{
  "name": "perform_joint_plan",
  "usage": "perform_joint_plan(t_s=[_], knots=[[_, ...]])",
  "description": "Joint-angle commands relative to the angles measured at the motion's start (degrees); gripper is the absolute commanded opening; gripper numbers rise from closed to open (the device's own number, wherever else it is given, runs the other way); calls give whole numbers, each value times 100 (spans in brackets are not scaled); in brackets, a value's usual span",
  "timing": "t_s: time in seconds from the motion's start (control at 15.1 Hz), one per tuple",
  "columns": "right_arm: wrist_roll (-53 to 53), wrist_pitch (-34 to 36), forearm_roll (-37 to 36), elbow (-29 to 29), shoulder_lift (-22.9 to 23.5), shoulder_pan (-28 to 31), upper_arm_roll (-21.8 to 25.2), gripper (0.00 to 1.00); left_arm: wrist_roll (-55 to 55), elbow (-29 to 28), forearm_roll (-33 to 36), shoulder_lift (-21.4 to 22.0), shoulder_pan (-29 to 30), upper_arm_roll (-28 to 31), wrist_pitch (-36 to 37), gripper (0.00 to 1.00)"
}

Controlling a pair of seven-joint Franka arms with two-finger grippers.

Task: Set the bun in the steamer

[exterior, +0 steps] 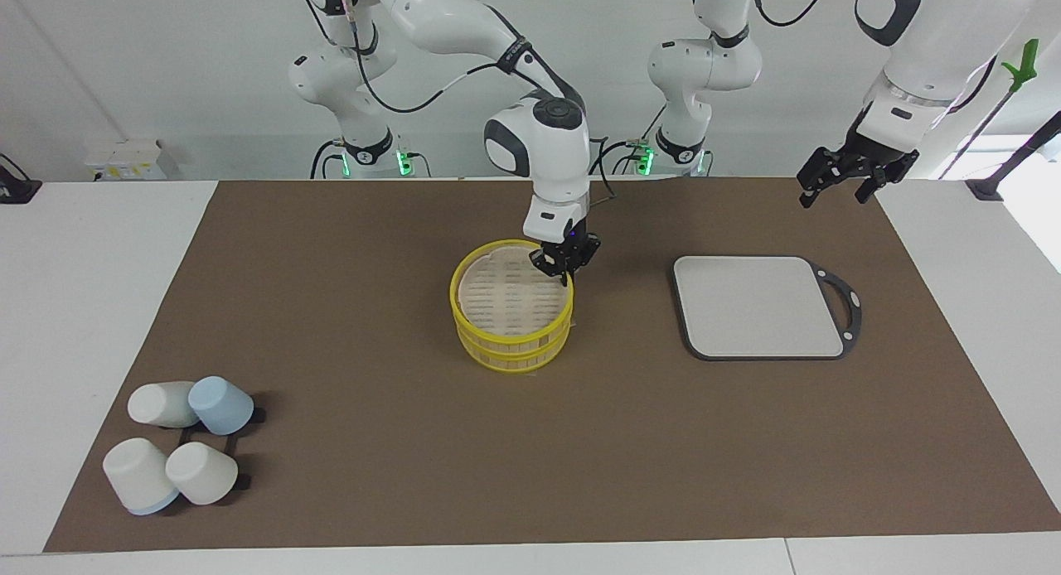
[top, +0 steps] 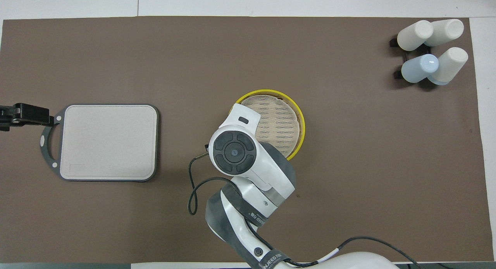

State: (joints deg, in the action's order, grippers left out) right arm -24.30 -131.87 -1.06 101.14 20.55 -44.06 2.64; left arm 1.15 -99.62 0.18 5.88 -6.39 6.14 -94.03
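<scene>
The steamer point(exterior: 514, 347) stands at the middle of the table, its yellow-rimmed lid point(exterior: 506, 293) lying on top, slightly askew. It also shows in the overhead view point(top: 300, 123), partly covered by the right arm. My right gripper point(exterior: 565, 267) is down at the lid's rim on the side nearer the robots, fingers closed on that rim. My left gripper point(exterior: 835, 192) waits open and empty, raised over the table's edge at the left arm's end; it also shows in the overhead view point(top: 15, 114). The bun is hidden or out of view.
A grey square board point(exterior: 758, 306) with a dark handle lies beside the steamer toward the left arm's end, also seen in the overhead view point(top: 108, 141). Several white and pale blue cups point(exterior: 178, 442) lie on a rack farthest from the robots at the right arm's end.
</scene>
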Motion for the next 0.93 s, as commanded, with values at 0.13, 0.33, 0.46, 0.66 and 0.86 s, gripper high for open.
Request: perform_joint_plan(t_s=[0.13,0.33,0.46,0.66,0.86], knots=[[-48,-314,18,125,-42,64,-1,31,-44,-102,-71,115,50,-7,-28,100],[-48,-130,18,82,-51,46,-1,39,-44,-93,-71,115,50,-16,-28,100],[-57,-24,18,-50,-51,37,-1,39,-44,-93,-71,115,50,-8,-19,100],[-13,852,18,-584,-103,142,25,39,-44,-93,-71,115,50,-7,-19,100],[74,2152,9,-973,-558,712,35,77,-44,-93,-71,115,50,-7,-19,100]])
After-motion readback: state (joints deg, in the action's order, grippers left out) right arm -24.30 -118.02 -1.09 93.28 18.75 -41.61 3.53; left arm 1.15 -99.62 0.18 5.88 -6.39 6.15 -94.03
